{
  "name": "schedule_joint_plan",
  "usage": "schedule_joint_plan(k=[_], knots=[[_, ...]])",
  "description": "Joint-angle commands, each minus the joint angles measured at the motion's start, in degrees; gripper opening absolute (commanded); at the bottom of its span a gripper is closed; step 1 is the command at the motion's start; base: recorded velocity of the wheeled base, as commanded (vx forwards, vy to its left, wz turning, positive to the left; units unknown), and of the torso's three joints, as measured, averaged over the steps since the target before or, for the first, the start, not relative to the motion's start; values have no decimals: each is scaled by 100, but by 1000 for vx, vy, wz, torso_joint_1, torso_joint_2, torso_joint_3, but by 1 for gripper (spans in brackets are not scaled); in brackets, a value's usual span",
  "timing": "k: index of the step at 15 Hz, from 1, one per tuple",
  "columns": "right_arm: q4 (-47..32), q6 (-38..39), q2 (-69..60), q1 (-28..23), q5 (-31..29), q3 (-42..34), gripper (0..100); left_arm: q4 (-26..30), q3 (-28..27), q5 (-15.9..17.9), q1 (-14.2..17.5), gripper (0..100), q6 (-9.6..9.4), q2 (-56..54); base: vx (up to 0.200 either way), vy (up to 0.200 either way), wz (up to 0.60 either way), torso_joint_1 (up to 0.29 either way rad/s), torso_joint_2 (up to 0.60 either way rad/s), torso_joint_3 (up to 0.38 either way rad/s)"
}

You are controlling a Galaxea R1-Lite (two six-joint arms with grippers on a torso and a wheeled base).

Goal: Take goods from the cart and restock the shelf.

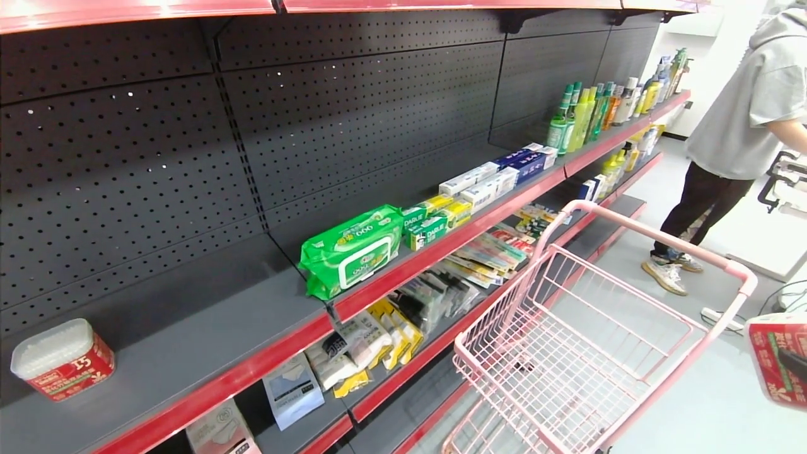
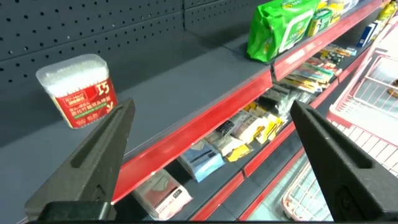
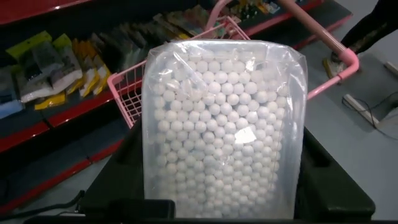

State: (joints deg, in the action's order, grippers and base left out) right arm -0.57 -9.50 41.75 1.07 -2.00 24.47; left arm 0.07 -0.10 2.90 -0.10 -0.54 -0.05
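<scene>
Gripping a box of cotton swabs in my right gripper, fingers clamped on either side of its clear walls, white tips facing my wrist camera; from the head view the box sits low at my far right, red label showing, just outside the handle end of the pink cart. My left gripper hangs with its two dark fingers spread wide apart and nothing between them, out in front of the shelf. Past it, a second swab box stands upright on the grey shelf board at its left end, well apart from everything else. One level down, flat packets lie in rows. Farther along the same board as the swab box, a green pack of wipes leans by the red edge; then small cartons side by side; at the far end, bottles stand in a cluster.
</scene>
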Motion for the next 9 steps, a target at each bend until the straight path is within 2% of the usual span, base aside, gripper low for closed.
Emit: schedule_joint_plan(k=[1,9], knots=[[-4,0,131,-28,-20,5,0,1,1,0,1,100,1,5,0,0,600,27,-76,-12],[5,-8,184,-28,-20,5,0,1,1,0,1,100,1,5,0,0,600,5,-1,1]])
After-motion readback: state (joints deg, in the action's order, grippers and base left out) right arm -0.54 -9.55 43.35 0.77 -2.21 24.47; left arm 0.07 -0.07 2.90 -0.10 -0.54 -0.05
